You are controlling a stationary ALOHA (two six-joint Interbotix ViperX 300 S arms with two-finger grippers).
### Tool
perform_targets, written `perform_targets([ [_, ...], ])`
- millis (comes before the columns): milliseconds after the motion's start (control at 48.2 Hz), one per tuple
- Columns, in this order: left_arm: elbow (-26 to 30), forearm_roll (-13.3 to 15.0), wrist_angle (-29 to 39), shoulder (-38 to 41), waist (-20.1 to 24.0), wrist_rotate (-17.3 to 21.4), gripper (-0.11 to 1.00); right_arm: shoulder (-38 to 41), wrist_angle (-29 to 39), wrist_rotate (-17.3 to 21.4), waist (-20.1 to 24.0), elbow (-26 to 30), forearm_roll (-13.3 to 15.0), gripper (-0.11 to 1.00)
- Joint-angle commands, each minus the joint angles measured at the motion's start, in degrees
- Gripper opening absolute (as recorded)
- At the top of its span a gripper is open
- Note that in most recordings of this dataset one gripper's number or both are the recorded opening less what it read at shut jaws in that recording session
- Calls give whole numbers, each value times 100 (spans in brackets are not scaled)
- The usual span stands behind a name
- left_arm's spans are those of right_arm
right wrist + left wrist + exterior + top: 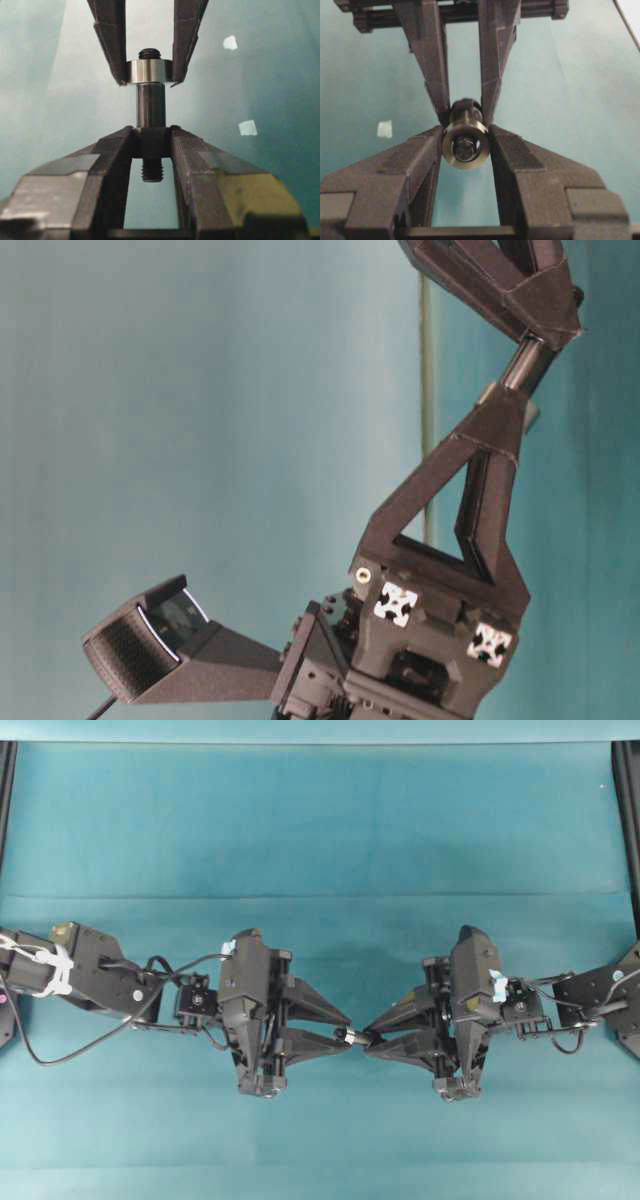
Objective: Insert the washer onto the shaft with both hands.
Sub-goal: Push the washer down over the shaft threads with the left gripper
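Grey metal washer point(148, 71), clenched in the left fingers point(111, 45), sits on the dark shaft point(151, 106) clamped by the right fingers point(200, 155); no writing readable.

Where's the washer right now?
In the right wrist view the washer sits pinched in the left claw, already threaded over the tip of the shaft, which the right claw grips mid-air above the table's centre.

A teal cloth point(320, 830) covers the table, creased across its width. 2 small white tape bits point(230, 42) lie on it, well apart.
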State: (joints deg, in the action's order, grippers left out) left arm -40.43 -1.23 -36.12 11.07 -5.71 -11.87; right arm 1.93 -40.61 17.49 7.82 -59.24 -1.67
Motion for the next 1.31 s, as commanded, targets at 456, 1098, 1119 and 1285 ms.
perform_targets([
  [456,229,0,114,123,-9,18,37,-35,-62,9,-53,97,-9,0],
  [1098,483,0,255,264,-18,53,37,-35,-26,-9,-70,105,-9,0],
  [1119,483,0,255,264,-18,53,37,-35,-26,-9,-70,105,-9,0],
  [1285,527,0,255,264,-18,9,37,-35,-26,-9,-70,105,-9,0],
])
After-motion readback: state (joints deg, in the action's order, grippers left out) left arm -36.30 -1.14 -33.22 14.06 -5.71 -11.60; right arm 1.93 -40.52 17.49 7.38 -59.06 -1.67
